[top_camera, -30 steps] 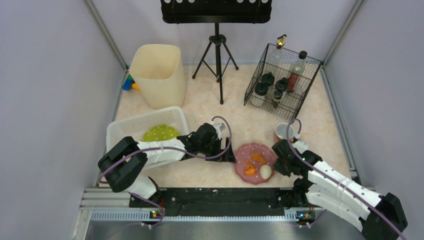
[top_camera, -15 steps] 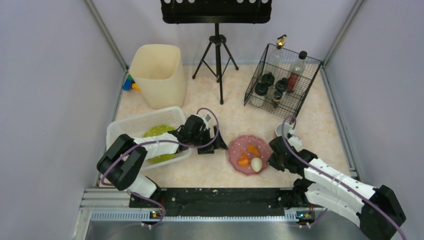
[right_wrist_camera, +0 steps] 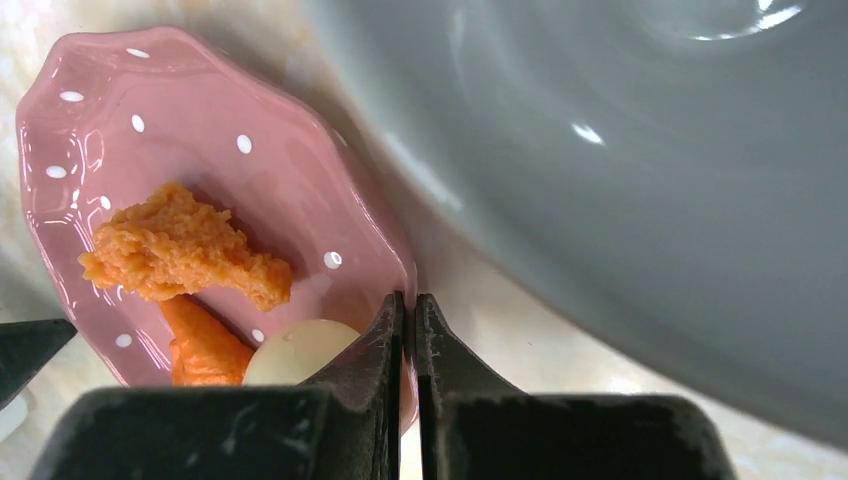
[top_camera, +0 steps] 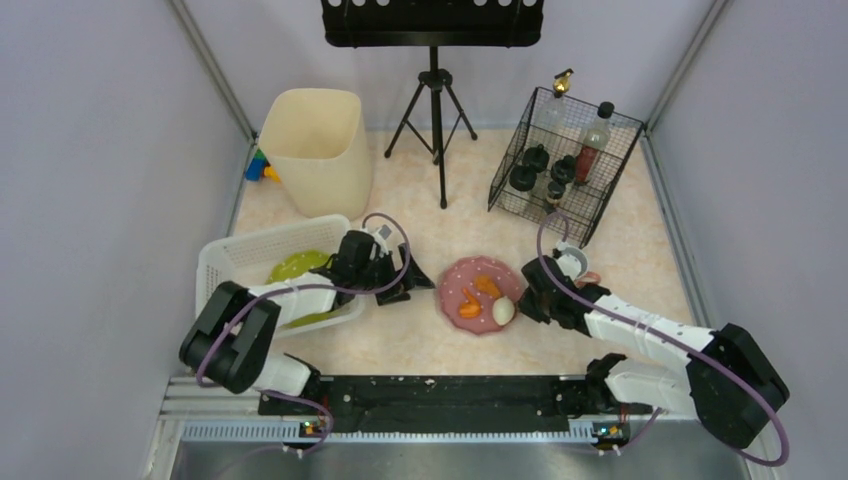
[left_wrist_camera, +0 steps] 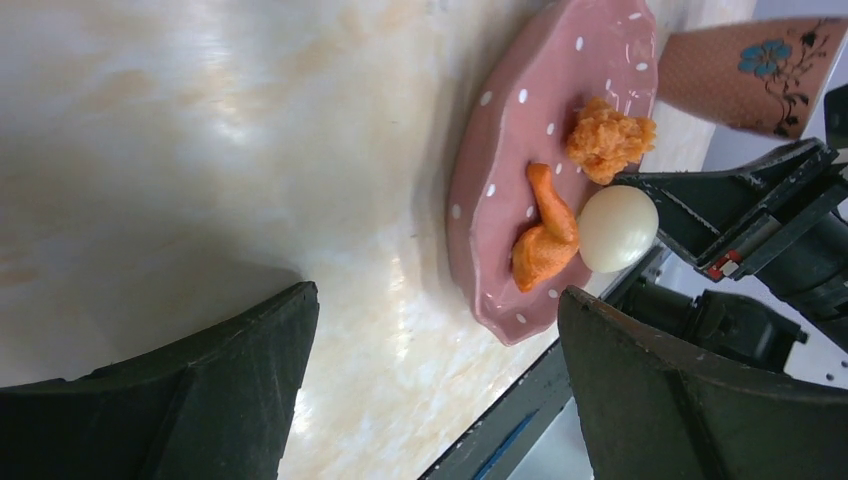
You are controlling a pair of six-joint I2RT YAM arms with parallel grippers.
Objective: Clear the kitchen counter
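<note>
On the far left of the pale pink tabletop (top_camera: 440, 225), which lies flat under everything and runs from wall to wall, sits a white basket (top_camera: 240, 258) with a green dish (top_camera: 297, 266) inside it. Behind the basket stands a tall cream bin (top_camera: 318, 150), and some bright toy blocks (top_camera: 262, 166) peek out from the corner next to it. The left arm reaches over the basket, and the left claw (top_camera: 412, 283) is wide open with nothing in it, low over the tabletop and pointing at a pink plate (top_camera: 455, 285). The claw and the plate are near each other but do not touch. A black stand (top_camera: 436, 110) on three legs is at the back, in the middle. The pink plate has white dots, and on it are bits of orange food (top_camera: 488, 287) and a white egg (top_camera: 503, 311). The right claw (top_camera: 527, 295) is squeezed shut and holds the rim of the pink plate. Its tip is right at the plate's edge, next to the egg. Just behind that claw is a cup (top_camera: 572, 262) with a blue flower on its side. At the back right a black wire rack (top_camera: 565, 160) holds bottles (top_camera: 592, 145) and some dark jars.
</note>
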